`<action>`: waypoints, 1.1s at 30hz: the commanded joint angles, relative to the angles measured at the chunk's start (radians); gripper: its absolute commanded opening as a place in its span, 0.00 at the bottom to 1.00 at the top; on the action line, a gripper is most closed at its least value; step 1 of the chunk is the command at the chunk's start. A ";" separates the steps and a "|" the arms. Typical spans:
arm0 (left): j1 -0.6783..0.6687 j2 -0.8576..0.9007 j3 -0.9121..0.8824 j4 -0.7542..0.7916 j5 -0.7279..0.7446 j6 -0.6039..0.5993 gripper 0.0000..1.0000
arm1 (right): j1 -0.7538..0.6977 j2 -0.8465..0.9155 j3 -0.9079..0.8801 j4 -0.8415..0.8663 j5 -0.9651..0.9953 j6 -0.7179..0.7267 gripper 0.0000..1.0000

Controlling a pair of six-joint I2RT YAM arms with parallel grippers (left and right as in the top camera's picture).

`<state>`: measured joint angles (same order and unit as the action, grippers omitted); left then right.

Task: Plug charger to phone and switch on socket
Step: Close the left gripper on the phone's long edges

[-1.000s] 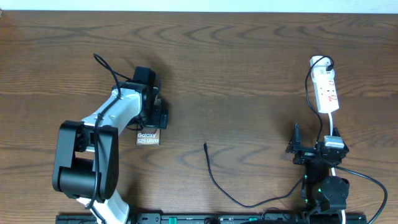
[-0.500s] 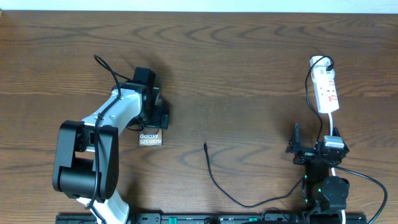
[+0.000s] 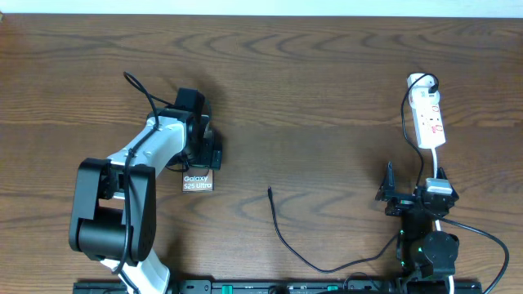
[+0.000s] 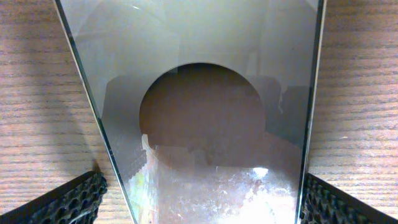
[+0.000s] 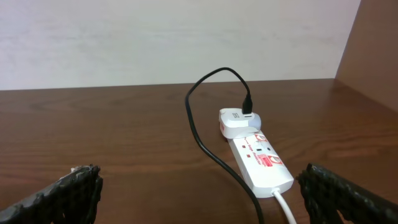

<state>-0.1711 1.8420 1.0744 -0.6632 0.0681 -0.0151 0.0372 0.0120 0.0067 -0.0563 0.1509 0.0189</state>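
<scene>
**A:** What's over on the left?

**B:** The left gripper points down at the table, and the phone lies flat between its fingers. From overhead only the near end of the phone shows, with its white Galaxy lettering. The rest is under the gripper.

**A:** Is it pinching the phone?

**B:** The fingers are spread wide, one along each long edge. In the left wrist view the pads sit right at those edges, but I cannot tell whether they press on them. The glossy face shows a dark rounded patch.

**A:** And the charger?

**B:** The charger has its small black tip on bare wood to the right of the phone, apart from it and pointing toward the far side. Its thin cable curves away to the near edge and then runs right.

**A:** What about the right side?

**B:** The right gripper is close to the near edge. Its fingers are spread wide with nothing between them, and it is well apart from the socket.

**A:** Where is the socket?

**B:** The socket lies at the far right, running near to far. A white adapter sits on its far end. A black lead is plugged into the adapter, loops left and comes back toward the near side. A white cord leaves the strip's near end. The switch is too small to read.
</scene>
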 commanded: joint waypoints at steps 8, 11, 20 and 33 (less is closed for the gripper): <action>-0.005 0.027 -0.030 -0.002 0.081 -0.001 0.98 | 0.010 -0.004 -0.001 -0.004 0.007 0.006 0.99; -0.005 0.027 -0.030 -0.002 0.082 -0.002 0.98 | 0.010 -0.004 -0.001 -0.004 0.007 0.006 0.99; -0.005 0.027 -0.038 -0.005 0.082 -0.002 0.98 | 0.010 -0.004 -0.001 -0.004 0.007 0.006 0.99; -0.005 0.027 -0.040 0.004 0.130 -0.001 0.94 | 0.010 -0.005 -0.001 -0.004 0.007 0.006 0.99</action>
<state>-0.1692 1.8420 1.0729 -0.6601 0.0738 -0.0147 0.0372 0.0120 0.0067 -0.0559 0.1509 0.0189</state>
